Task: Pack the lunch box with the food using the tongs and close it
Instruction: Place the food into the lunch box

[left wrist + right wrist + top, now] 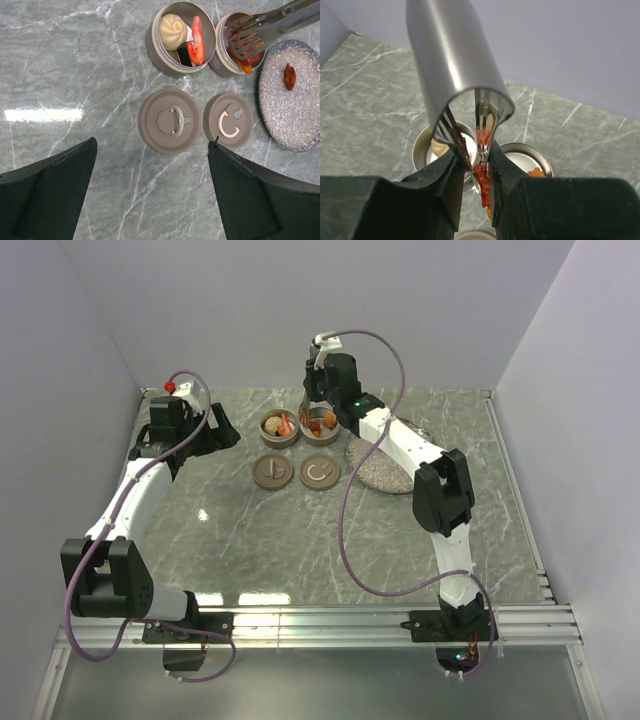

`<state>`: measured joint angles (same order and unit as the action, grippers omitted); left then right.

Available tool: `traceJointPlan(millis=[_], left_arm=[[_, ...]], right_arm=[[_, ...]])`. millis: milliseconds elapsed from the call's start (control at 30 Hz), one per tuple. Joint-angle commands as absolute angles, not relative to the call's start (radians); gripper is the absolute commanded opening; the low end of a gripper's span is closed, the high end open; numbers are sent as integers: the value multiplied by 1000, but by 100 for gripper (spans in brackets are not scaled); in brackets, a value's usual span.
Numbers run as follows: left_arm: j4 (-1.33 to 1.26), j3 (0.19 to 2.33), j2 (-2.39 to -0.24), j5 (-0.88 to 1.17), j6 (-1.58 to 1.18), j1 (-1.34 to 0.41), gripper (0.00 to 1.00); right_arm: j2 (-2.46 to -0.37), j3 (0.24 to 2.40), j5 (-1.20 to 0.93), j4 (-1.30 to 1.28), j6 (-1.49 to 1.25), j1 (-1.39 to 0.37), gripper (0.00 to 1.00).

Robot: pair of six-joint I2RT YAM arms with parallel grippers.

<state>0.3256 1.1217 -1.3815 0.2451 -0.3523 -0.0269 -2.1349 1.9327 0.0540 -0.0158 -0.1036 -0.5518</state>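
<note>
The lunch box is two open round metal tins. The left tin holds a beige bun, a red shrimp piece and a dark block. My right gripper is shut on the grey tongs, whose slotted tips hang over the right tin and pinch an orange-red piece. Another red piece lies on the speckled plate. My left gripper is open and holds nothing, hovering near the two lids.
In the top view the tins stand at the back middle, with the lids in front of them and the plate to their right. Walls close in the table on the left, back and right.
</note>
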Motion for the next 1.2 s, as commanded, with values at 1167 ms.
traceJointPlan(millis=[1167], left_arm=[[285,1137,-1362,247,-325,-21,99]], right_arm=[[-1961,1928,232,98,-78,-496,43]])
